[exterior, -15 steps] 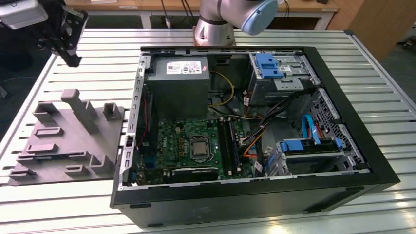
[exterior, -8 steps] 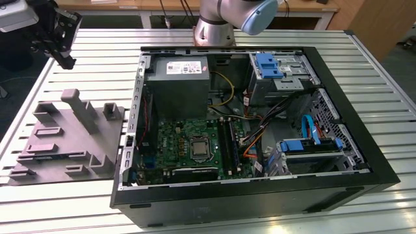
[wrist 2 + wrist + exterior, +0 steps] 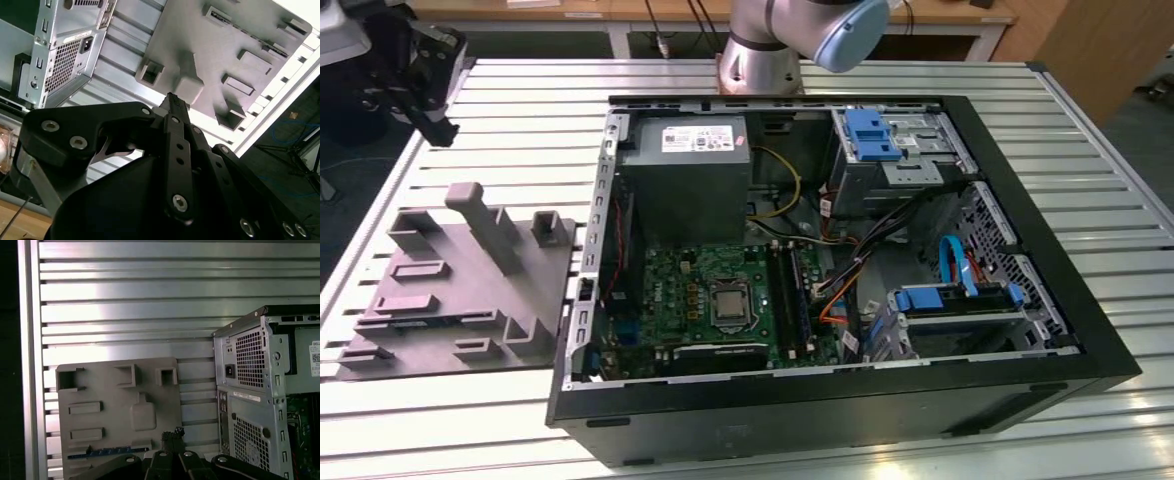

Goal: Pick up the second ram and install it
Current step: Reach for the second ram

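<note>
1. Gripper (image 3: 435, 122) hung at the exterior view's upper left, over the far corner of the ribbed metal counter (image 3: 467, 425). From this angle I could not judge how its jaws stood. A grey fixture plate (image 3: 454, 290) lay on the counter, just beside the open computer case (image 3: 854, 400) on the exterior view's left. Inside the case I saw the green motherboard (image 3: 720, 290), the grey power supply (image 3: 687, 180) and the bright blue drive brackets (image 3: 870, 135).

2. In the second wrist view, the gripper (image 3: 172, 100) had its jaws drawn together with nothing between them. Beyond the tips I saw the fixture plate (image 3: 225, 45) on the counter (image 3: 125, 55), and the perforated rear panel of the computer case (image 3: 65, 55) off to one side.

3. In the first wrist view, the gripper (image 3: 172, 434) was again clenched and empty. The second ram (image 3: 110, 452) stood on its long edge in holders on the fixture plate (image 3: 150, 385) as a thin blue strip. It was well away from the gripper's tips. The computer case (image 3: 250, 390) stood beside the plate with its rear facing it.
</note>
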You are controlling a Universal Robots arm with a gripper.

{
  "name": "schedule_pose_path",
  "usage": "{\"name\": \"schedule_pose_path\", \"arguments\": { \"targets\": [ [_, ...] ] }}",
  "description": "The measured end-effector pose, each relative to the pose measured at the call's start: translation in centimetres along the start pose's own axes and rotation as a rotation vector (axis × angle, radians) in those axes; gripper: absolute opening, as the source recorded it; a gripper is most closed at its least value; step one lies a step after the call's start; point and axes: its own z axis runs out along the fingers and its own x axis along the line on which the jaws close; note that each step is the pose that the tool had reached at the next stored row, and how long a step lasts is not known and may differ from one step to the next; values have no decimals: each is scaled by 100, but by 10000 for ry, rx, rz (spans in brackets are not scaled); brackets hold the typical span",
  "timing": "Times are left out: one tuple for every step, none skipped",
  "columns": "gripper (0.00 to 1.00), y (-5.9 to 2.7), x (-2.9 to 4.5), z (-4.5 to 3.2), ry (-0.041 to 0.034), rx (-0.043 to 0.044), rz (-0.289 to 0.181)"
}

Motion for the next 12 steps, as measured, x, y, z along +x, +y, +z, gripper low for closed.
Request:
{"name": "schedule_pose_path", "arguments": {
  "targets": [
    [10,-4,19,1,0,0,0],
    [10,-7,38,2,0,0,1],
    [10,-10,56,4,0,0,1],
    [10,-14,75,7,0,0,1],
    [10,-18,93,9,0,0,1],
    [10,-23,111,12,0,0,1],
    [10,-27,126,14,0,0,1],
    [10,-32,141,16,1,1,1],
    [10,-37,154,19,1,1,1],
    [10,-41,168,23,0,0,1],
    [10,-46,180,26,0,0,1],
    [10,-51,192,29,0,0,1]
  ]
}}
